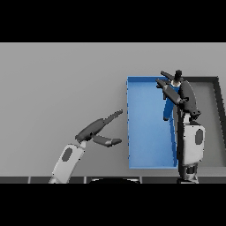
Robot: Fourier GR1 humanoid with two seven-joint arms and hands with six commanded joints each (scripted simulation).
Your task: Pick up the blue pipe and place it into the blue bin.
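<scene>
The blue bin [145,132] stands on the grey table right of centre, its long side running away from me. My right hand [182,93] hovers over the bin's far right corner with its fingers curled around the blue pipe. The blue pipe [167,110] shows as a darker blue bar just under that hand, running down along the bin's right wall; its upper end is held in the curled fingers. Whether the pipe rests on the bin floor I cannot tell. My left hand [93,129] is open, left of the bin over bare table.
A dark-rimmed grey tray [211,128] sits right against the blue bin's right side, partly hidden behind my right forearm [192,143]. The grey table [57,79] stretches out to the left and far side.
</scene>
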